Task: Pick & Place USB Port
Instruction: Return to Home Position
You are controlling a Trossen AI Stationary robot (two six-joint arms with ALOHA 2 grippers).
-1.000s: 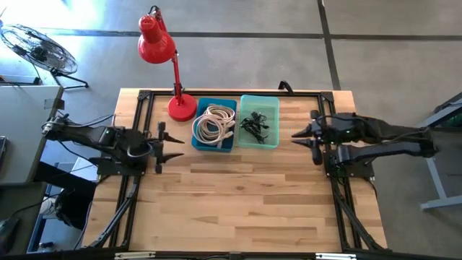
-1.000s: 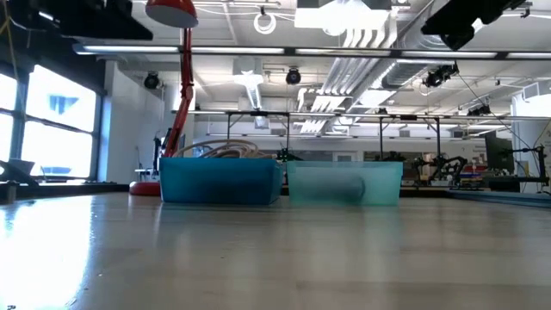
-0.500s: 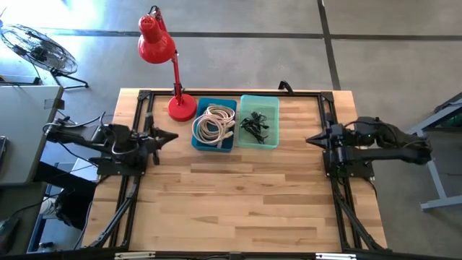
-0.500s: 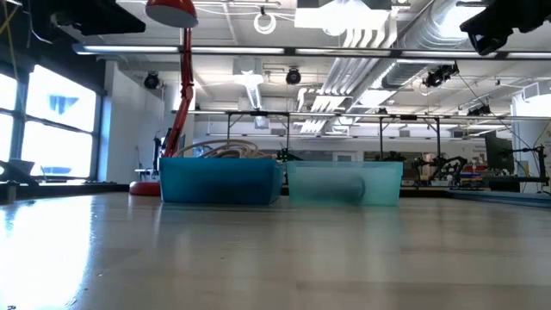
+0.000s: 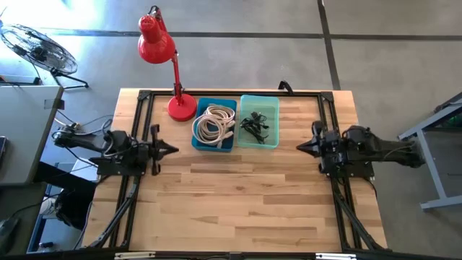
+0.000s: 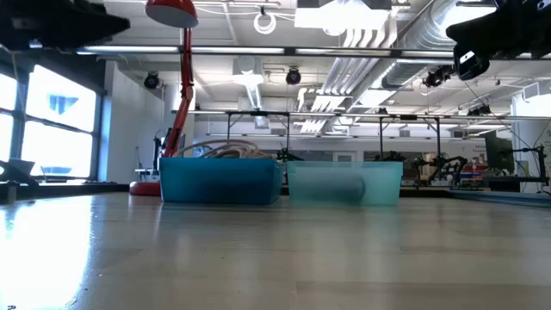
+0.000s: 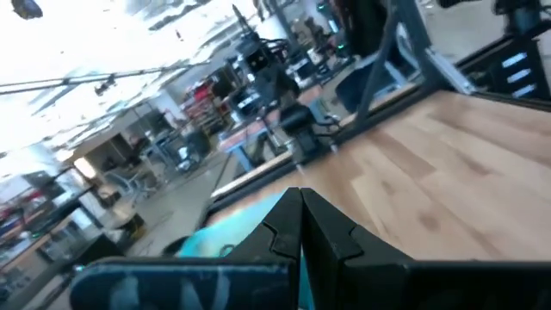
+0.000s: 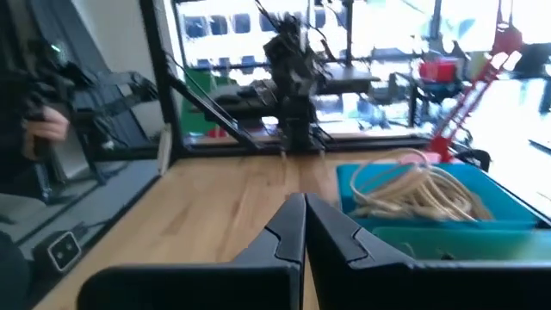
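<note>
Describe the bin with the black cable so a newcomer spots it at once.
Find the red lamp at the far edge of the table. Two bins sit beside its base; the green bin is the one farther from it. It holds a tangled black cable, while the blue bin holds coiled white cable.

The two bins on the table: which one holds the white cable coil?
The blue bin, next to the base of the red lamp; the green bin beside it holds a black cable.

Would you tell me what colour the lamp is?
The lamp is red, clearest in the high view.
</note>
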